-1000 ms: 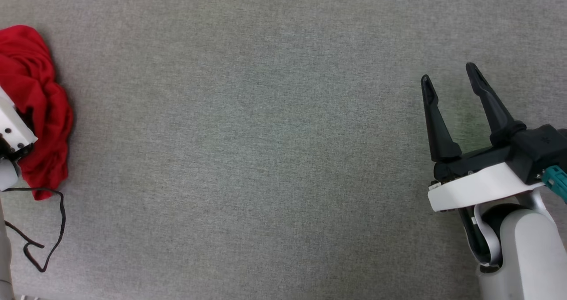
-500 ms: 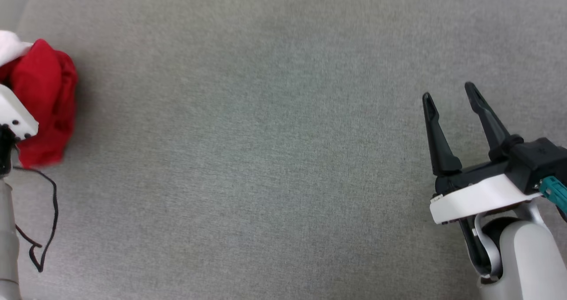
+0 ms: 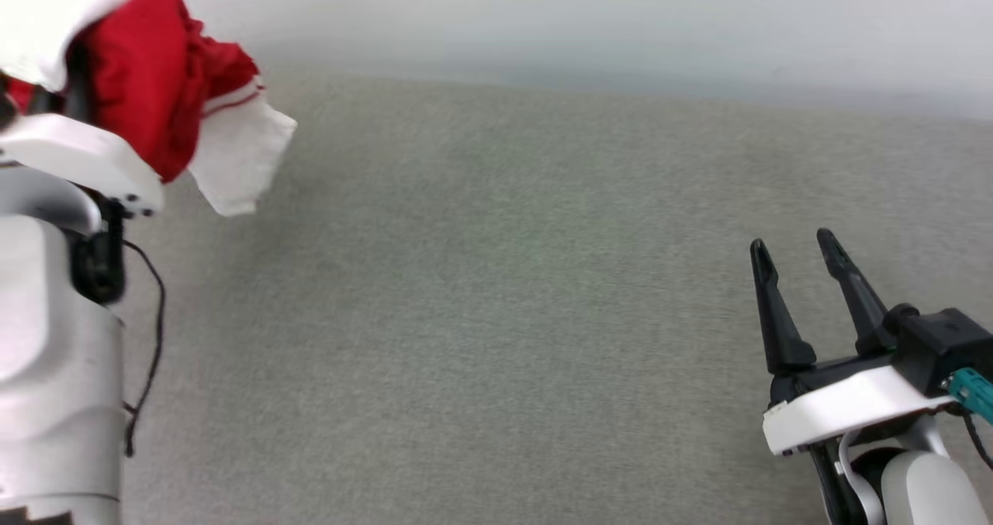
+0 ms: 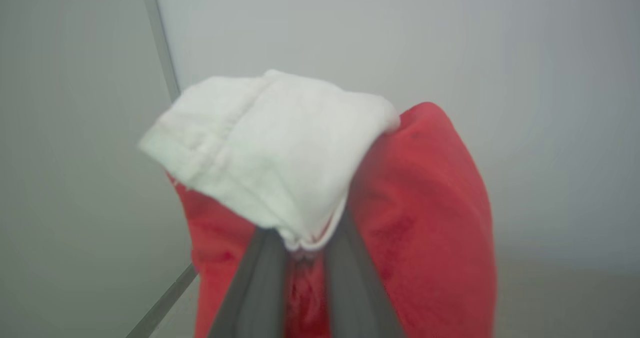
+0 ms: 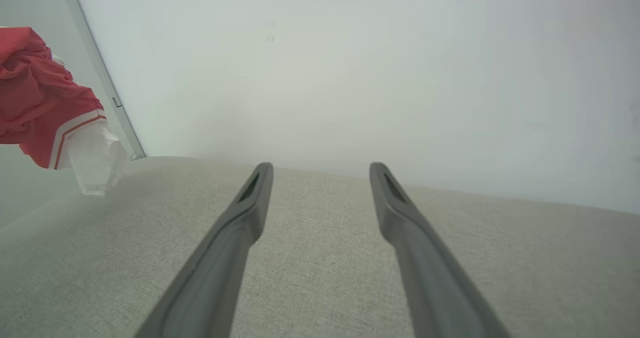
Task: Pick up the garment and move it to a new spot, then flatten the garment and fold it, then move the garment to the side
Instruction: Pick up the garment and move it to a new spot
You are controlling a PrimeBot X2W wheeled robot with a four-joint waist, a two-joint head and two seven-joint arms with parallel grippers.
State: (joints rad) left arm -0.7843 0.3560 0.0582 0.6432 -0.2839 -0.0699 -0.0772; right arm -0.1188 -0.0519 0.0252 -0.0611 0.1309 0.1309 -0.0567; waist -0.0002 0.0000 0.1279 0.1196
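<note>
hanging bunched from left pincer (image 4: 302,240), garment (image 4: 425,203) nipped tight between its jaws; right pincer (image 3: 793,242) gaping, empty, well apart

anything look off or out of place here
Nothing spilled or damaged. The garment hangs as a crumpled wad pinched in the left gripper, one white sleeve dangling loose. A thin black cable droops beside the left arm; the right gripper is open, holding nothing.

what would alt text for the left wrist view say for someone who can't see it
The left gripper is shut on a bunched red jersey shirt, its two dark fingers pinching the cloth where a white sleeve folds over the top. A pale grey wall is behind.
</note>
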